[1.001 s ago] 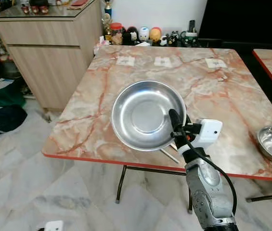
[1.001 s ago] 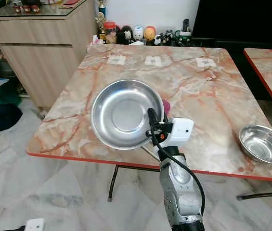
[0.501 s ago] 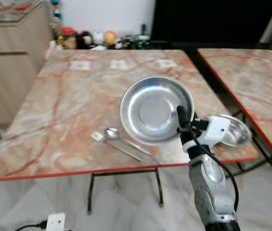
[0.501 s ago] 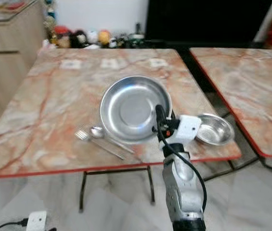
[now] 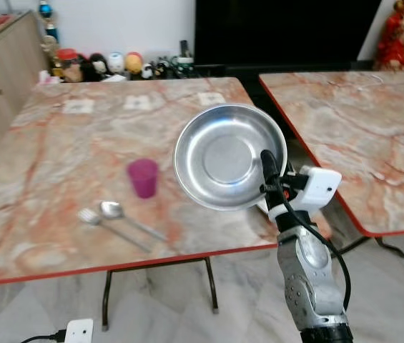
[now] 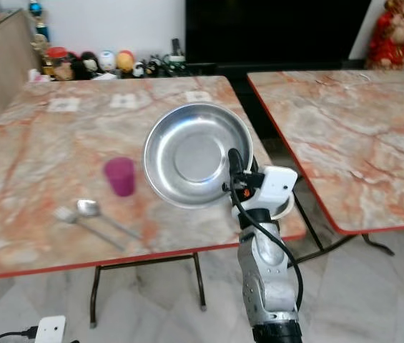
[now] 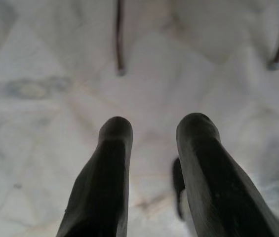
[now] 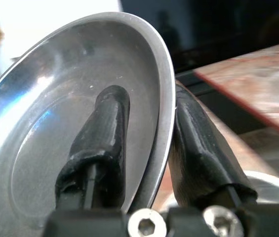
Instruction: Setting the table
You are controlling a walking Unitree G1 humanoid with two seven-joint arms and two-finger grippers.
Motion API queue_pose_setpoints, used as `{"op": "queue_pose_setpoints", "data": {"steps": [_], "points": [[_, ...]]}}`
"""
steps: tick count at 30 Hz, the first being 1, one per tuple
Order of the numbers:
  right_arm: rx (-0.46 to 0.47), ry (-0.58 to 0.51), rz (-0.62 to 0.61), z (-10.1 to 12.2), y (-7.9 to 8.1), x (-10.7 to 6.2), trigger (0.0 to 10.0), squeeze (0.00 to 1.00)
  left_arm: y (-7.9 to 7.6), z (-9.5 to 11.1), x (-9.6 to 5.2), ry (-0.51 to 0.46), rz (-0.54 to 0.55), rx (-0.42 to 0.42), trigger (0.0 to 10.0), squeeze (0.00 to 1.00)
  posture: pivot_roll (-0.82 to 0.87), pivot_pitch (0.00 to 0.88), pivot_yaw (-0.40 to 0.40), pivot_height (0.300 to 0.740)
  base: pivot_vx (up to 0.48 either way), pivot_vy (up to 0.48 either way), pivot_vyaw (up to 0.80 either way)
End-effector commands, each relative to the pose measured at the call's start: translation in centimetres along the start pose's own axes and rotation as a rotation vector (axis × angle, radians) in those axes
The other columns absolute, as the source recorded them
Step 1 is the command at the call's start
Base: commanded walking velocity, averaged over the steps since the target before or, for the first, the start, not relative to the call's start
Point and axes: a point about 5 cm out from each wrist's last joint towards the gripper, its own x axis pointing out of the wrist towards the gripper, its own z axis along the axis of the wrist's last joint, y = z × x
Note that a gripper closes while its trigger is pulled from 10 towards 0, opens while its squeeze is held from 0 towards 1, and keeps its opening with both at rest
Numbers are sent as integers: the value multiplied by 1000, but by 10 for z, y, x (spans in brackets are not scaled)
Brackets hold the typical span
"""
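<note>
- Steel plate: you have it carried in the air, tilted up on edge with its hollow toward the head camera, over the tabletop's near right corner. It is not yet set down.
- Right gripper: clamped on the plate's near rim, one finger inside the dish and one behind it; the wrist view shows the rim pinched between the two.
- Left gripper: fingers parted with nothing between them, pointing at the floor; that arm hangs idle.
- Already on the marble tabletop: a pink cup near the middle toward the near edge, and a fork and spoon lying side by side just beside each other, close to the near edge and left of the cup.
- A pale rim of something round shows just behind the right wrist in the right eye view; it is the steel bowl.
- Judgement: the setting is partly done. Cup and cutlery look placed; the plate remains to be levelled and lowered, probably in the bare patch right of the cutlery.
- Watch the tilt: a rim-only pinch may let the plate swing when you level it.
</note>
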Motion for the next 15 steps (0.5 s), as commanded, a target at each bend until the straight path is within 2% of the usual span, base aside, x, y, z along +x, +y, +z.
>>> {"op": "queue_pose_setpoints", "data": {"steps": [1, 11, 15], "points": [[1, -14, -14, 1, 0, 2, 10000, 0, 0, 0, 0, -2, -6, 18, 10000, 0, -102, 0, 26, 740, 304, -349, 0], [8, -29, -61, 4, -11, 2, 10000, 0, -1, 9, 2, -31, -6, 9, 10000, 0, -103, 0, 32, 740, 314, -341, 0], [4, -32, -75, 5, -14, 2, 10000, 0, -2, 10, 2, -35, -11, -4, 10000, 0, -101, 0, 30, 740, 0, 0, 0]]}}
